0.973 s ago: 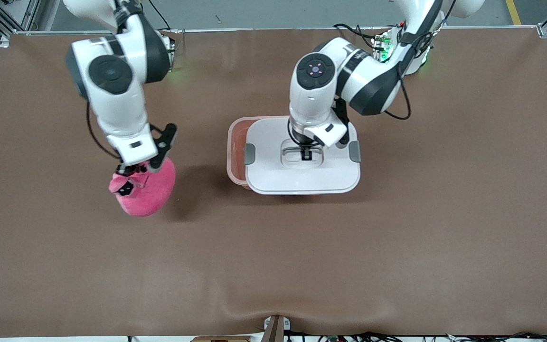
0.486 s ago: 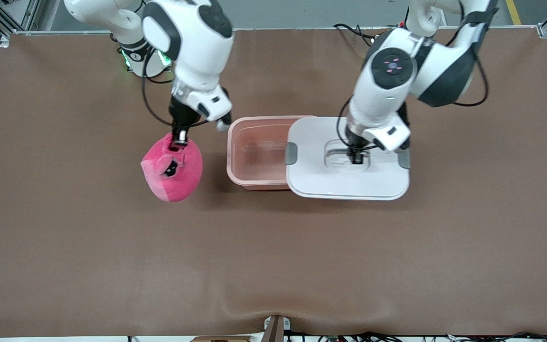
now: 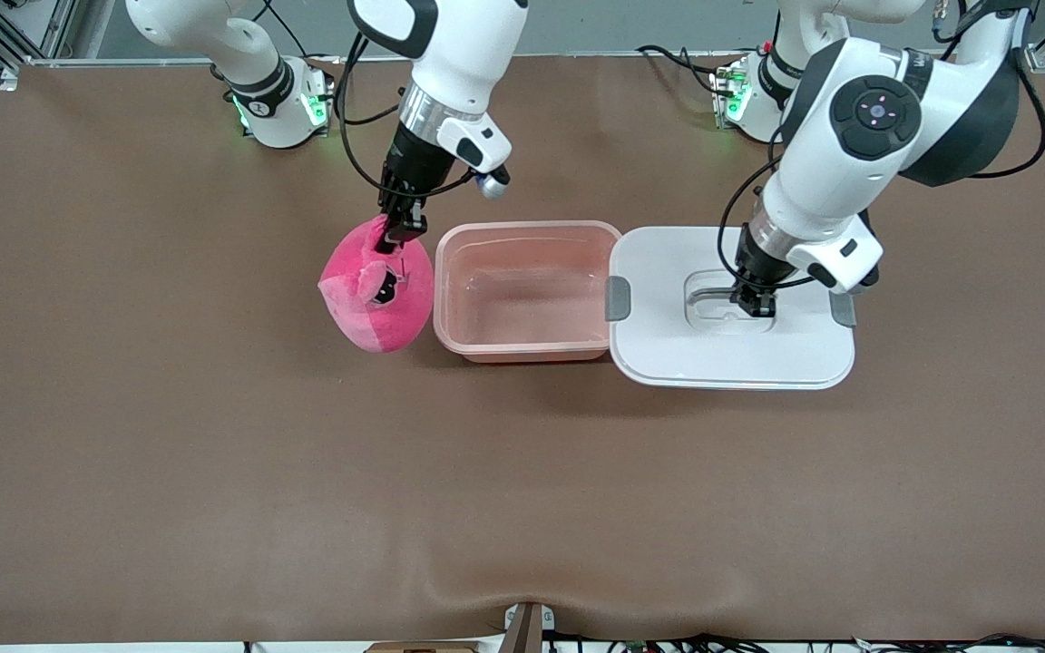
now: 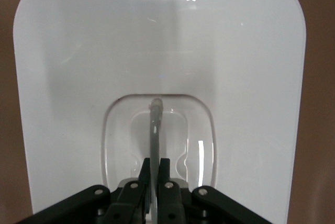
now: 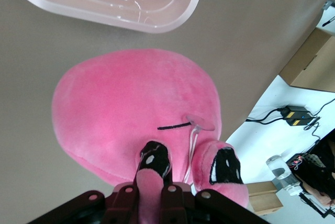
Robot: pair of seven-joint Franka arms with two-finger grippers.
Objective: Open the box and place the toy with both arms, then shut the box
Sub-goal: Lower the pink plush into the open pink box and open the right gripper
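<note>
- You see the brown desk [image 3: 214, 508] under everything.
- Your white lid [image 3: 668, 349] hangs toward the left arm's end, beside the open pink tub [image 3: 522, 349]; left gripper [image 3: 752, 307] fingers clench its grey handle [image 4: 155, 130].
- Your right gripper [image 3: 393, 238] fingers pinch the toy [image 3: 368, 313], hanging just beside the tub.

One table [image 3: 123, 453], brown cover. Two white arms: right arm [image 3: 450, 54], left arm [image 3: 858, 136]. Two black grippers, one per arm: right gripper [image 3: 391, 238], left gripper [image 3: 752, 307]. One pink plush toy [image 3: 377, 290]; two protruding eyes [image 5: 225, 165] on it. One pale pink tub [image 3: 522, 290]. One white lid [image 3: 731, 349], off tub; one recessed grey handle [image 4: 155, 130]; two grey side clips [image 3: 618, 299] seen at lid's ends. One green-lit base [image 3: 282, 104] under each arm, two total.
</note>
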